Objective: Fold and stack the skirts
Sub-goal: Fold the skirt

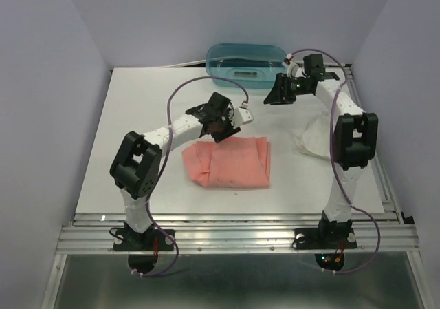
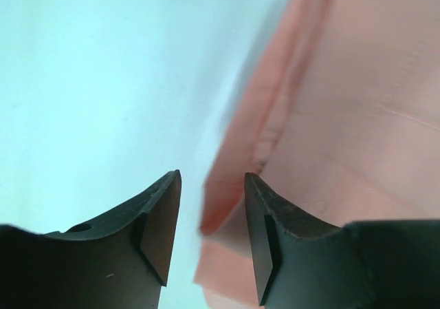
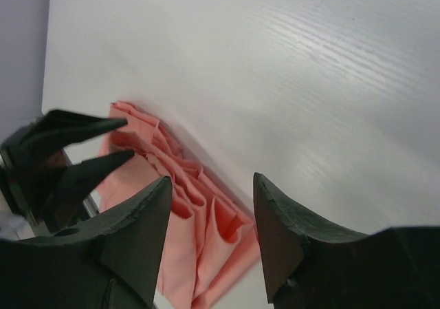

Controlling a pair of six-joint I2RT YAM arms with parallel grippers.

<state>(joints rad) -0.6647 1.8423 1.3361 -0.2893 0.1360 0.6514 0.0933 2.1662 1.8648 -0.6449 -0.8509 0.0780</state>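
Hovering with left tool (image 2: 212, 178) and right tool (image 3: 212, 179) both parted and empty; likely risking a low finger snagging the folded edge of the pink skirt (image 1: 230, 163), undoing the fold.

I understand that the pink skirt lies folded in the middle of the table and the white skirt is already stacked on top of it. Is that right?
Not stacked: in the top external view the white skirt lies apart on the table, right of the pink skirt, which does lie folded in the middle.
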